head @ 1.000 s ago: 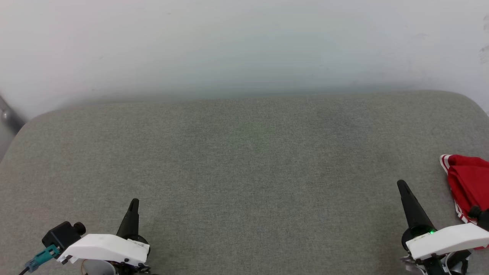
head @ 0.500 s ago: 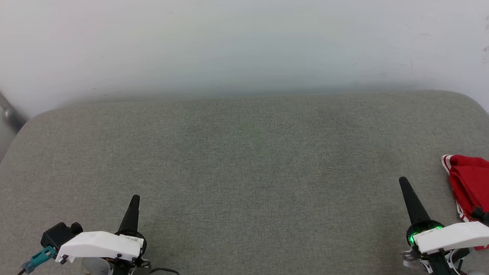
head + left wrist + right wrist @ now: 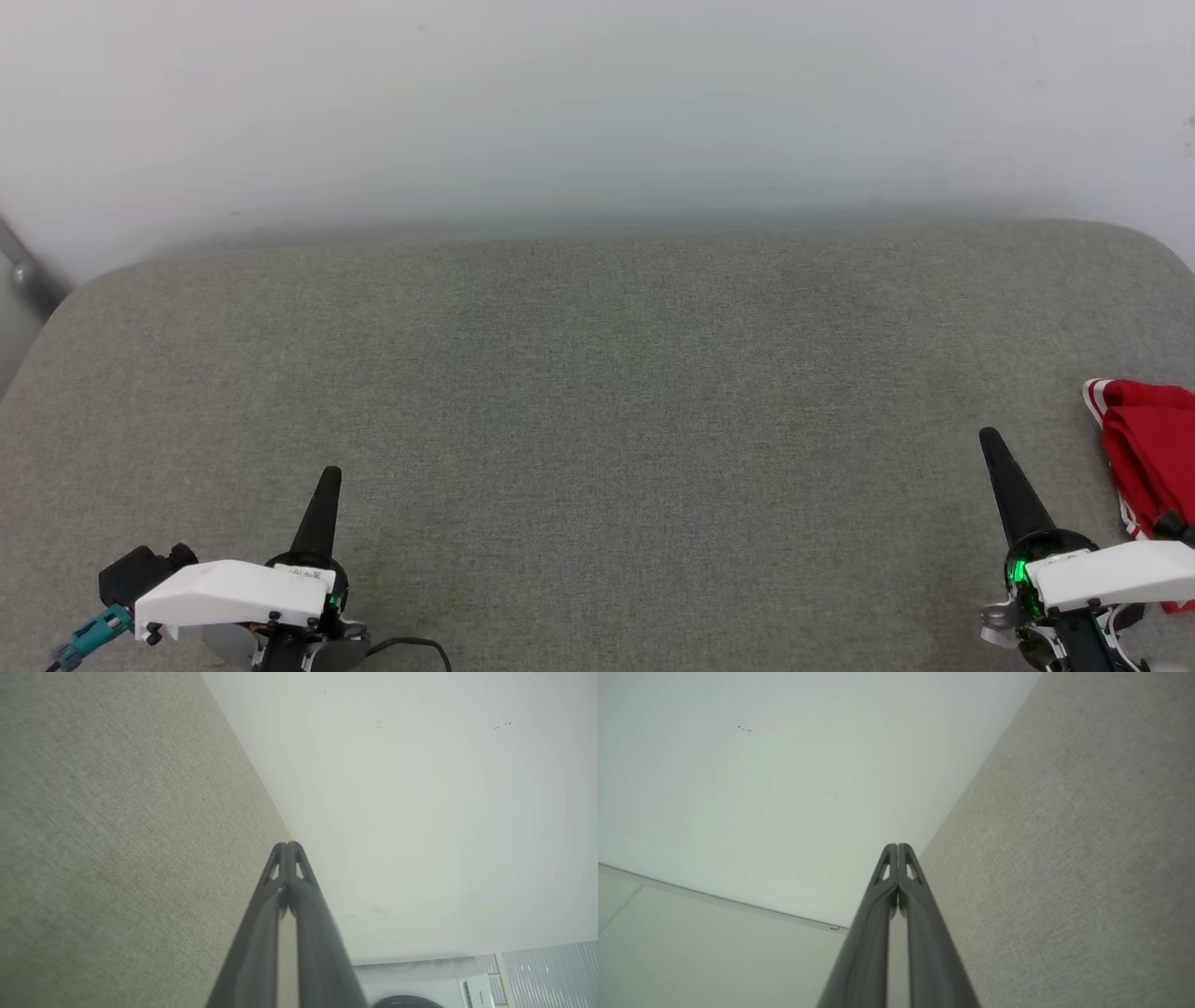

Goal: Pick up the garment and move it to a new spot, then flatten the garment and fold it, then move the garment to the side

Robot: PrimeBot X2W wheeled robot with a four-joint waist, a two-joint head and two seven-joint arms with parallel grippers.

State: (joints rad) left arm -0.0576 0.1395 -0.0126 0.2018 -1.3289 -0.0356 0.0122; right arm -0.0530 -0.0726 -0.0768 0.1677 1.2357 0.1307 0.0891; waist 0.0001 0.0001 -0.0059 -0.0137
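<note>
The garment (image 3: 1154, 446), red with a red-white striped trim, lies bunched at the right edge of the grey cushion in the head view, partly cut off by the frame. My right gripper (image 3: 988, 439) hovers just left of it, apart from the cloth, its fingertips pressed together in the right wrist view (image 3: 897, 847) with nothing between them. My left gripper (image 3: 329, 474) rests low at the front left, far from the garment. Its tips (image 3: 287, 844) also meet in the left wrist view and hold nothing.
The grey fabric surface (image 3: 597, 401) spreads wide between both arms. A pale wall (image 3: 597, 112) runs behind its far edge. A metal bar (image 3: 19, 266) shows at the far left. A white appliance (image 3: 420, 984) sits beyond the surface in the left wrist view.
Both arms have moved only slightly, their white housings staying almost in place in the head view. The garment has stayed where it lay.
</note>
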